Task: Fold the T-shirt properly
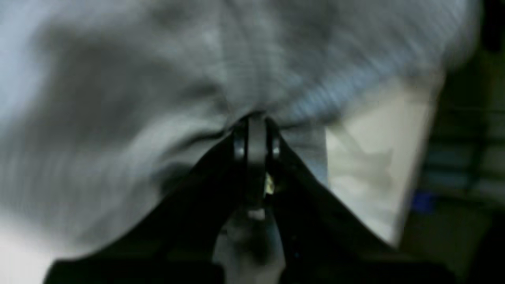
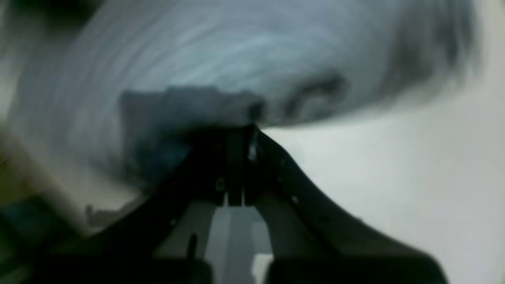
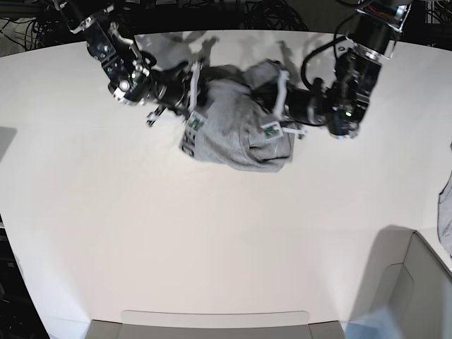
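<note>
The grey T-shirt (image 3: 236,127) lies bunched in a heap at the back middle of the white table (image 3: 212,233), with a short strip of dark marks at its lower left edge. My right gripper (image 3: 192,106) comes in from the heap's left side and is shut on the cloth. My left gripper (image 3: 280,106) comes in from the right side and is likewise shut on it. In the blurred left wrist view the left gripper (image 1: 256,122) pinches grey T-shirt (image 1: 138,79) fabric. In the blurred right wrist view the right gripper (image 2: 240,132) bites the T-shirt (image 2: 236,51) at its edge.
A grey bin (image 3: 417,282) stands at the front right corner. Another grey cloth (image 3: 445,212) hangs at the right edge. A flat grey tray (image 3: 212,325) sits at the front edge. Cables (image 3: 261,10) run behind the table.
</note>
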You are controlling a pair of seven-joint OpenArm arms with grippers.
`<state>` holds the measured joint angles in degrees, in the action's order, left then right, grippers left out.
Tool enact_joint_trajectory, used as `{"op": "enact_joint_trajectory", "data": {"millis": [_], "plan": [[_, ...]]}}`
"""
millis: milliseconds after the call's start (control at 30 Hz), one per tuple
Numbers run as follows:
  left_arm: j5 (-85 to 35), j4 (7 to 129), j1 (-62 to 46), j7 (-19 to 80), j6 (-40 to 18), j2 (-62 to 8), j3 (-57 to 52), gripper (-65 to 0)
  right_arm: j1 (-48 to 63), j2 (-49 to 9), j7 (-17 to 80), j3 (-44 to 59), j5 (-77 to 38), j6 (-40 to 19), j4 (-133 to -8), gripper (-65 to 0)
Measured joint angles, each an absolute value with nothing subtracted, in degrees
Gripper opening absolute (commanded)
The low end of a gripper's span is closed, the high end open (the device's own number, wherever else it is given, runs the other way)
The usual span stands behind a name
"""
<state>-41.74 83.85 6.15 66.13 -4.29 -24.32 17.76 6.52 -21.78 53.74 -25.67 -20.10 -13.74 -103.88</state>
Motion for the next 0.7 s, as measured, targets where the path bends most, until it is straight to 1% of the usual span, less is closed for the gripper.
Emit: {"op": "enact_joint_trajectory", "data": {"millis": [100,200,267,333,400,500,567,600,667,700], "plan": [[-41.80,84.77,8.32,66.00,-4.23,-23.94,11.11,-65.0,8.36,-23.62,53.76,-26.89,-20.69,-14.00,-107.13,-65.0],[-41.36,88.73,9.67,63.55,-4.23,-20.75,7.09,-65.0,8.78,-24.56,53.80,-26.17,-20.01,-13.91,-108.75,-65.0],[-42.46,90.91,9.15,64.31,-4.23,-19.75,5.58,-65.0,9.23,-25.82,53.56,-24.86,-20.27,-13.93,-110.06,-65.0],[-42.83,93.69,8.05,65.60,-4.23,-18.48,4.71,-65.0,10.00,-26.11,53.84,-23.20,-19.49,-13.74,-110.59,-65.0],[-42.22,96.75,7.25,65.76,-4.23,-17.39,4.49,-65.0,11.49,-26.15,53.56,-20.60,-21.12,-13.82,-110.98,-65.0],[-43.07,104.25,4.38,65.63,-4.29,-17.34,4.73,-65.0,12.38,-25.93,53.95,-12.97,-20.73,-14.17,-110.93,-65.0],[-43.07,108.42,1.74,65.69,-4.29,-17.85,4.82,-65.0,12.10,-25.04,53.71,-5.50,-20.29,-13.41,-110.93,-65.0],[-42.74,109.97,0.25,65.71,-4.86,-18.04,4.89,-65.0,11.92,-23.64,53.87,-2.02,-20.23,-13.72,-110.91,-65.0],[-42.63,111.42,-2.15,66.04,-8.80,-18.13,6.31,-65.0,11.11,-21.30,53.87,3.53,-19.49,-13.34,-110.54,-65.0],[-42.61,111.35,-2.85,66.72,-11.11,-18.52,7.62,-65.0,10.35,-21.06,53.89,3.99,-19.92,-13.34,-110.19,-65.0]]}}
